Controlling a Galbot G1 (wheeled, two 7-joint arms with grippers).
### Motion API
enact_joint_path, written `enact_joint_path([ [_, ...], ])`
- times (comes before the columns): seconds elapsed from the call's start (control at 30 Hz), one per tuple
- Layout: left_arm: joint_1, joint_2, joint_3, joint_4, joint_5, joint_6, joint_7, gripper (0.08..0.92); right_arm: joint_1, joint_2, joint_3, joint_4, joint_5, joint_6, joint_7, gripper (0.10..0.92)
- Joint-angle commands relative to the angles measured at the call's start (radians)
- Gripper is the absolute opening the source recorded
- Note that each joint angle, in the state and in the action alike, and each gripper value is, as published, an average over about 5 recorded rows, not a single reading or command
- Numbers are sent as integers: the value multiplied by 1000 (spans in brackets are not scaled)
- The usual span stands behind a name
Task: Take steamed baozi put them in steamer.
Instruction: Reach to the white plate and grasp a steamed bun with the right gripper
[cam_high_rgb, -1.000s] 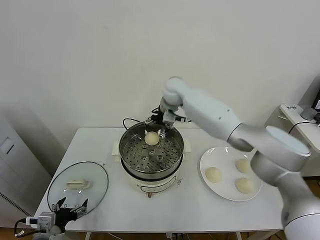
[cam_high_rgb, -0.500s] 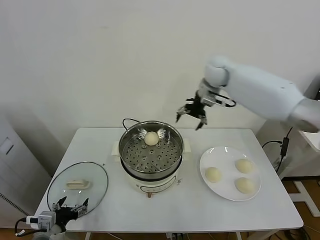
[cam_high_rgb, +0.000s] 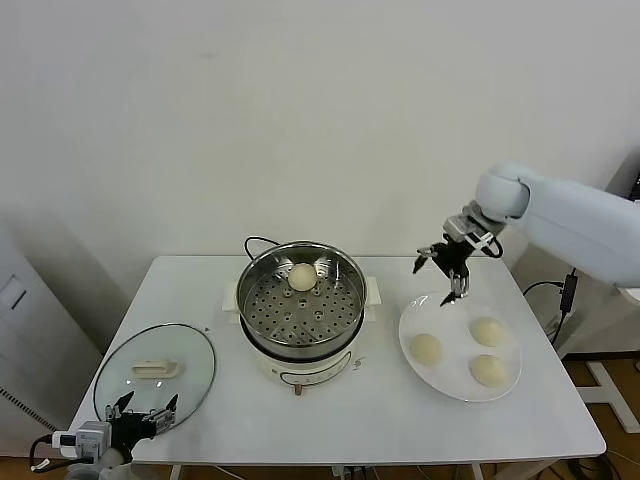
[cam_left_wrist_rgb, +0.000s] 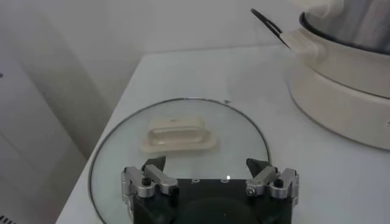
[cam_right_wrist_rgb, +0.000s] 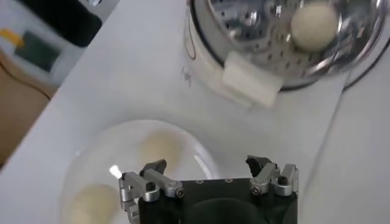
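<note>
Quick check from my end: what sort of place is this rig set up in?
Probably a lab or office mock-up of a kitchen, not a real one: a plain white table against a bare wall, with only an electric steamer, its glass lid and a plate of baozi.

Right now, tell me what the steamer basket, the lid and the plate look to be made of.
Steamer: polished metal, likely stainless steel, with mirror-like reflections and a perforated floor.
Lid: clear glass, since the table shows through, with a cream handle, probably plastic.
Plate: glossy white, ceramic or melamine; the look leaves that open.
</note>
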Motion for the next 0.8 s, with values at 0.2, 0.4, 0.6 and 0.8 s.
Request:
enact_joint_path([
  [0.2,-4,-3,4,-1,0,3,-1,823,-238,-12,112,-49,-54,-123,28,823],
  [0.4,-5,-1,6,-1,0,4,-1,823,-317,13,189,-104,-115,-110,41,823],
  [0.6,-2,-2,8,-1,0,3,-1,823,-357,44,237,-150,-144,-100,66,822],
  [0.8,1,-4,10,-3,0,2,-1,823,-374,75,259,-182,-152,-96,74,781],
])
